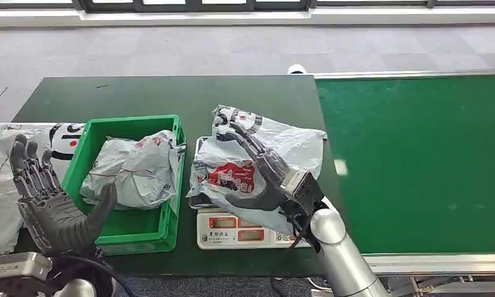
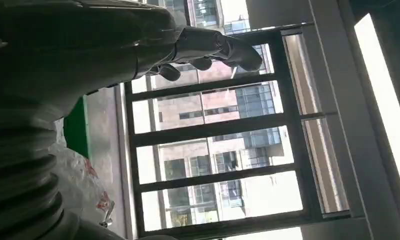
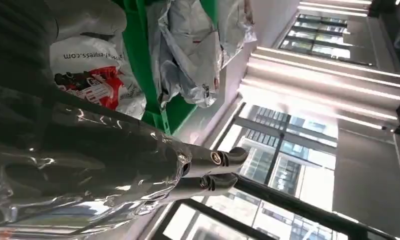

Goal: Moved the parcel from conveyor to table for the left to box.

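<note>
- Grey office carpet and a row of windows sit behind a dark green table [image 1: 171, 93], with a bright green conveyor [image 1: 418, 161] butted against its right side.
- On the table I see a white weighing scale [image 1: 239, 234], and the parcel [image 1: 257, 161], a crumpled grey-white mailer bag with red print, lies on top of it, off the conveyor.
- My right hand [image 1: 260, 173] lies over the parcel with its fingers stretched along the top and the thumb against the near edge; I judge it is letting go of the bag.
- Just left of the scale stands a green crate [image 1: 169, 230] that already holds another grey bag [image 1: 133, 170].
- My left hand [image 1: 50, 201] hangs open and empty, palm up, beside the crate's left wall, over flat white bags [image 1: 0, 185] lying on the table.
- I judge the step in hand is setting the parcel down where the left hand can reach it.
- To do it well, I would settle the bag flat and fully supported, spread the fingers slowly so the slick film does not cling, then lift the right hand straight up before the left comes across.
</note>
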